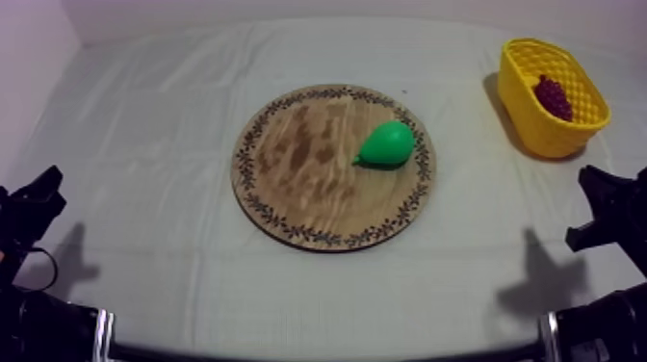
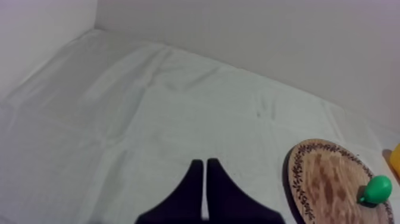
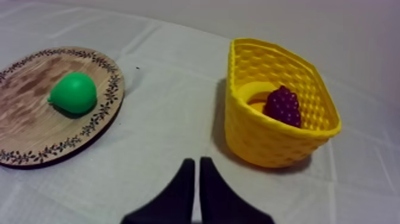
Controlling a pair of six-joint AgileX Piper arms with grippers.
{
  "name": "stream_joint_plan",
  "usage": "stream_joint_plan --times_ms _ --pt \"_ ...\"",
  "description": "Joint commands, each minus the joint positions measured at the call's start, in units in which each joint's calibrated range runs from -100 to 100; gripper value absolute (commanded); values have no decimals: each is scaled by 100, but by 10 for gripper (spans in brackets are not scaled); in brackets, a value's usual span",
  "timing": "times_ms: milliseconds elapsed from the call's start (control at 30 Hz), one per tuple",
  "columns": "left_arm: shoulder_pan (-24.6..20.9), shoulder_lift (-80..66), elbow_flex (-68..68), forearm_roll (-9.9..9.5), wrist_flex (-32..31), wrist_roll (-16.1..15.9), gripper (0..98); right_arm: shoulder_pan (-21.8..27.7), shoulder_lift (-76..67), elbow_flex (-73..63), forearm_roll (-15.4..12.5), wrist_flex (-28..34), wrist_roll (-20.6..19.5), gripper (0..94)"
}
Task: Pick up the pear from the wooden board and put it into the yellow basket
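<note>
A green pear (image 1: 388, 143) lies on its side on the right part of the round wooden board (image 1: 289, 164) in the middle of the table. The yellow basket (image 1: 539, 130) stands at the far right with a bunch of grapes (image 1: 553, 96) inside. My left gripper (image 1: 37, 193) hovers at the left edge, well away from the board. My right gripper (image 1: 602, 197) hovers at the right, in front of the basket. The left wrist view has its fingers (image 2: 205, 173) together as a narrow wedge, with the board (image 2: 321, 179) and pear (image 2: 377, 190) off to one side. My right gripper's fingers (image 3: 196, 170) also lie together, before the basket (image 3: 268, 137), grapes (image 3: 282, 105) and pear (image 3: 73, 92).
The grey-white cloth (image 1: 154, 116) is wrinkled but bare around the board. A pale wall (image 2: 268, 36) closes the far side of the table. Open cloth lies between the board (image 3: 24, 131) and the basket.
</note>
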Motion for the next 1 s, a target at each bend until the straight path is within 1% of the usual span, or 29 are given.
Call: stream_joint_plan --times_ms 0,367,433,567,667,733,833,967 --pt "1 0 0 -2 -1 -1 1 -73 -13 0 1 2 23 6" --pt "1 0 0 -2 -1 -1 1 -73 -13 0 1 -3 78 6" --pt "1 0 0 -2 -1 -1 1 -73 -10 0 -59 -137 237 6" --pt "1 0 0 -2 -1 -1 1 -97 289 -110 -328 -582 768 6" --pt "1 0 0 -2 -1 -1 1 -130 759 -628 -372 -679 925 6" --pt "1 0 0 -2 -1 -1 1 -159 1142 -1174 -357 -583 1008 6" --pt "1 0 0 -2 -1 -1 1 -237 1822 -2168 -357 -282 1280 6" --pt "1 0 0 -2 -1 -1 1 -430 2865 -3563 -337 396 1522 6"
